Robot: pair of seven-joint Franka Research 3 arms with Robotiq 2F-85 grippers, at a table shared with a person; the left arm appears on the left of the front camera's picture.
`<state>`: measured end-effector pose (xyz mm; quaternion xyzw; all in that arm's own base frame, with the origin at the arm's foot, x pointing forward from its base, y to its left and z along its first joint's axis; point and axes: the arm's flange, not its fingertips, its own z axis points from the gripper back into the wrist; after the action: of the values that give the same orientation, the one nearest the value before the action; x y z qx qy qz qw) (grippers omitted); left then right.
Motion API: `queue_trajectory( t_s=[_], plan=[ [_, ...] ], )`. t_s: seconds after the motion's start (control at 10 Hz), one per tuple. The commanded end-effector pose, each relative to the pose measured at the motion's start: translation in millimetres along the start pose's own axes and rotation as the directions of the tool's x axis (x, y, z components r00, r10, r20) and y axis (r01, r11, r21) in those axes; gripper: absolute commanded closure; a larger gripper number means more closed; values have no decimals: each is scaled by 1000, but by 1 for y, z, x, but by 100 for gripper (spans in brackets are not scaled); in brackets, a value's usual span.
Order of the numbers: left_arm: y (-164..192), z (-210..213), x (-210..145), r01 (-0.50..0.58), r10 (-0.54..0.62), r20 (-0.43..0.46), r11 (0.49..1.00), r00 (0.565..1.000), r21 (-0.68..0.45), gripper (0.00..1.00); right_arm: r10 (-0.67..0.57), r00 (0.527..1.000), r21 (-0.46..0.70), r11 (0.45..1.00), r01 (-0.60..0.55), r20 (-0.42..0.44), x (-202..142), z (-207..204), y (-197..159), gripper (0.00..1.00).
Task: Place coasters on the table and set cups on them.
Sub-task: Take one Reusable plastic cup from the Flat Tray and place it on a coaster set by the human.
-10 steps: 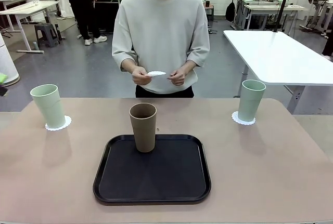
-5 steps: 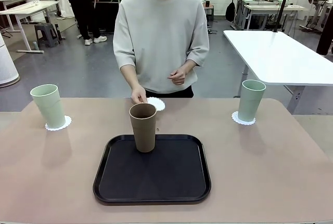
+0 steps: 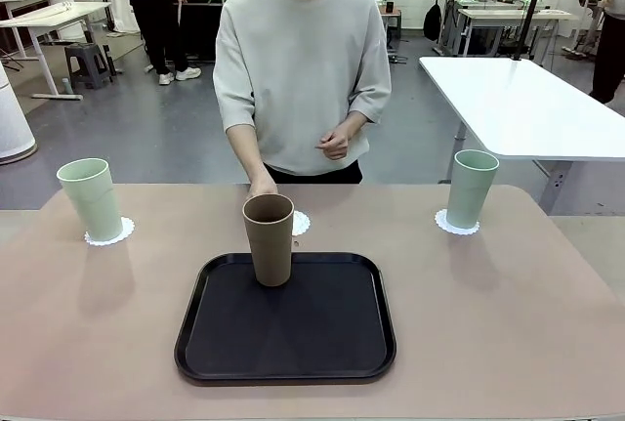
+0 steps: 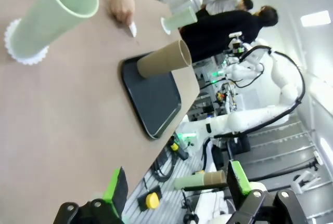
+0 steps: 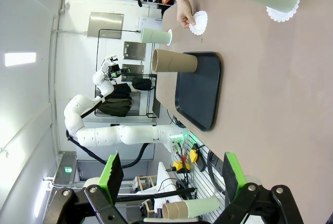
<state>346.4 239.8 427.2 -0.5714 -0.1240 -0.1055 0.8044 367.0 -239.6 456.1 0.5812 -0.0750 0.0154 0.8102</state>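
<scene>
On the beige-pink table (image 3: 508, 323) two of the three sets are complete. The left mint green cup (image 3: 91, 198) stands upright on the left coaster (image 3: 109, 236) near the table's left far corner. The right mint green cup (image 3: 472, 188) stands upright on the right coaster (image 3: 456, 226) near the right far corner. Each lacy white edge shows all around the cup's base.

The brown cup (image 3: 269, 238) is upright on the black tray (image 3: 293, 333), in the middle of its far side and touching no coaster. The tray lies at the centre of the table, closer to the robot's side.

The third coaster (image 3: 300, 223) lies flat on the table just behind the tray's far edge, partly hidden by the brown cup in the front view. The person at the far side reaches down with one hand (image 3: 261, 187) – in the right wrist view its fingertips are at the edge of this coaster. The person's other hand (image 3: 334, 142) is held loosely closed in front of the body.

The left gripper (image 4: 177, 185) has its green-padded fingers spread wide apart, with nothing between them, and it hangs high near the robot's side of the table. The right gripper (image 5: 170, 174) is the same – fingers fully spread, holding nothing, well apart from every cup.
</scene>
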Motion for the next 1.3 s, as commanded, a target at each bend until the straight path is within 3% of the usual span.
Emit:
queue_trajectory(
  t_s=[0.0, 1.2],
  plan=[
    [3, 3, -7, -17, 17, 17, 1000, 1000, -7, 0, -15, 1000, -1, 1000, 15, 1, 0, 0, 1, 0],
    [3, 3, -7, -17, 17, 17, 1000, 1000, -7, 0, -15, 1000, -1, 1000, 15, 1, 0, 0, 1, 0]
  ],
)
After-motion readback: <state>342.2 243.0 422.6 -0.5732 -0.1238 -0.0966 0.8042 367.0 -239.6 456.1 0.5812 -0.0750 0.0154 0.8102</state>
